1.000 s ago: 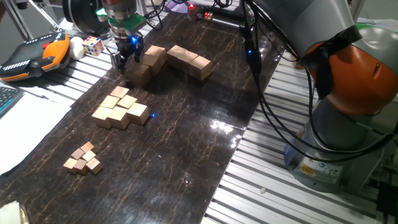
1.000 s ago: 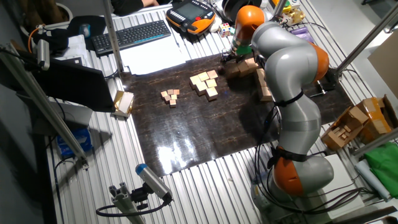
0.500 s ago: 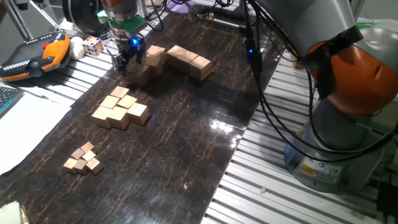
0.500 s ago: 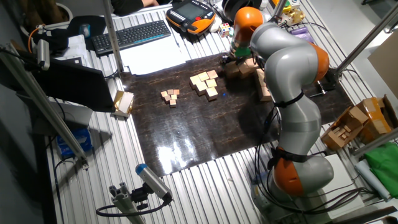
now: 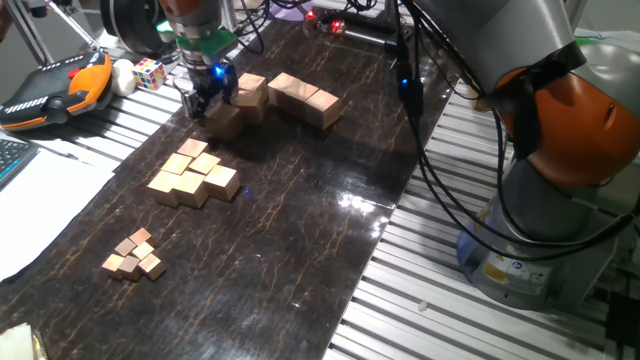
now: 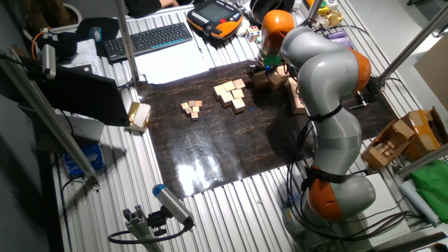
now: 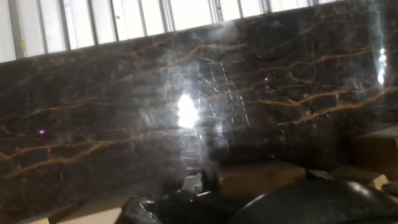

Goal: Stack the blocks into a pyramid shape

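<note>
Where the arm reaches to the far left corner of the dark marbled surface [image 5: 300, 230], the hand [image 5: 206, 92] stands low over the large blocks [image 5: 262, 97], its fingers straddling the leftmost cube [image 5: 224, 117] of that group; whether they are clamped on it or merely beside it cannot be told from either fixed view, and the hand view shows only blurred dark finger shapes with tan block faces beneath. The large cubes lie in an irregular low row, one cube [image 5: 248, 90] seemingly raised just behind the leftmost, with no pyramid yet formed. A cluster of medium cubes [image 5: 195, 175] lies nearer, and tiny cubes [image 5: 134, 255] nearer again, both well apart from the work. In judgement, the blocks are rigid, light wooden pieces with flat, plain faces; they should be taken squarely across two opposite side faces near mid-height, since a skewed hold would let a smooth face twist or slip, and neighbours that touch may be nudged. Against the earlier pictures, the hand has shifted slightly right toward the raised cube, while the large row, medium cluster and tiny cluster show no discernible displacement
</note>
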You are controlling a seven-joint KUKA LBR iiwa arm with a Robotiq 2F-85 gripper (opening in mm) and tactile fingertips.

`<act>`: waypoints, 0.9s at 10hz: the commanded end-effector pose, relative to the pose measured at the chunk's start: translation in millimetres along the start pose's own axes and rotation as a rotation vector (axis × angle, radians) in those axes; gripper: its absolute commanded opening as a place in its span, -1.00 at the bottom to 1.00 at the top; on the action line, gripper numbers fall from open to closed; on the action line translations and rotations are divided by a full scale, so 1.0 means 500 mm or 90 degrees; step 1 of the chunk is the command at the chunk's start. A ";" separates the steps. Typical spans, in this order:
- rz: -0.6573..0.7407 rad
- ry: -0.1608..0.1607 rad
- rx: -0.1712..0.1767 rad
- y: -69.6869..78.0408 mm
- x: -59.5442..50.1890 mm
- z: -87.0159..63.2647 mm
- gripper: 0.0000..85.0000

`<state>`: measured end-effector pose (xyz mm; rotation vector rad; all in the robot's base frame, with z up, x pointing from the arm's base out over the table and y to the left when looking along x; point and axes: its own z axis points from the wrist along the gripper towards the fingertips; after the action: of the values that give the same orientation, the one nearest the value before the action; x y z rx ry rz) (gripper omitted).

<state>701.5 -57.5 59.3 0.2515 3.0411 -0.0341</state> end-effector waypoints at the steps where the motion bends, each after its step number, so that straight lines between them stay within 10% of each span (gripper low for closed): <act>1: 0.001 0.004 0.001 -0.001 0.001 -0.001 0.91; 9: 0.009 0.014 0.005 0.003 0.010 -0.001 0.58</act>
<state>697.2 -55.2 59.6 0.2744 3.0610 -0.0429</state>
